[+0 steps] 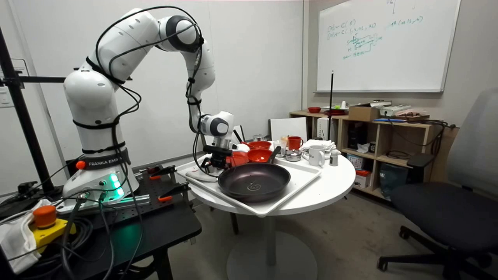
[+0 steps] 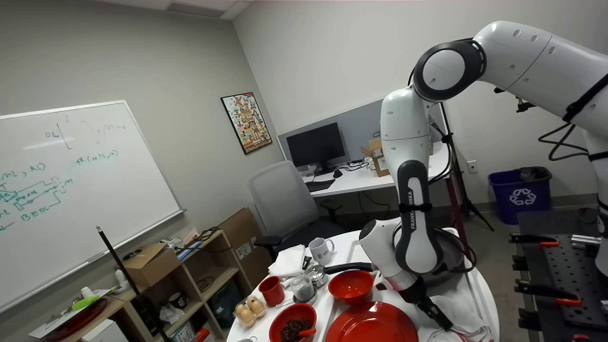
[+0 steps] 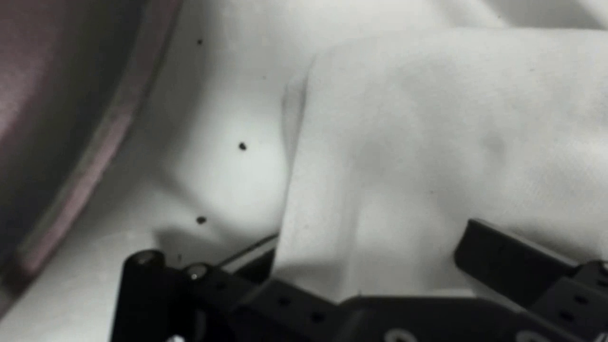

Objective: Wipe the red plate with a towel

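In the wrist view we see the gripper [image 3: 373, 237] with its jaws spread well apart and the pale towel [image 3: 427, 152] lying between them. The jaw at the left of the picture is partly hidden behind the towel's edge, while its partner stands over the cloth; we cannot tell whether either touches it. A dark pan [image 3: 71, 109] curves in on the left, and between it and the towel we notice dark specks [image 3: 242, 146] on the white tray [image 3: 251, 190].

In an exterior view we have the arm [image 1: 132, 39] hanging over the tray's left corner, with the towel beneath the gripper there. The tray rests on a round white surface [image 1: 342, 186], one corner at the surface's near edge, and the pan sits close to that corner. A small shaker [image 1: 333, 158] stands by the surface's right edge.

In an exterior view we find the red plate [image 2: 373, 325] at the tray's edge, near the towel and cut off by the bottom of the frame. Beside it, close to the pan's handle [image 2: 349, 267], sits a red bowl [image 2: 351, 286]. Past the tray's edge we make out a second red bowl [image 2: 287, 312] with dark contents, a red mug [image 2: 272, 290], brown eggs [image 2: 245, 314] and a white mug [image 2: 320, 251].
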`<action>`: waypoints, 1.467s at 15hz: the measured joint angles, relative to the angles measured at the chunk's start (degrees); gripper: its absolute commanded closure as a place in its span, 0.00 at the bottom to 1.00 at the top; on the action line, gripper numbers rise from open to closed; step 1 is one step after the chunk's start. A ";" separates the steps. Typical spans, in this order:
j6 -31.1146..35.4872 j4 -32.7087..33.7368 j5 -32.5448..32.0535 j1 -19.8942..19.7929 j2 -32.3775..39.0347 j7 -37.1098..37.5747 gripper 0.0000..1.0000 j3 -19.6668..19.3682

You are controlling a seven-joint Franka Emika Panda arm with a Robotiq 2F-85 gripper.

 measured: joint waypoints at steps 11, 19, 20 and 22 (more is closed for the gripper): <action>0.18 -0.45 -2.59 2.11 -1.36 0.64 0.95 -0.20; 5.71 -7.32 -3.55 4.76 -6.98 2.24 0.59 -0.19; 5.99 -8.06 -3.56 4.93 -7.78 2.47 0.52 -0.19; 6.12 -9.08 -3.57 5.08 -9.15 2.66 0.44 -0.21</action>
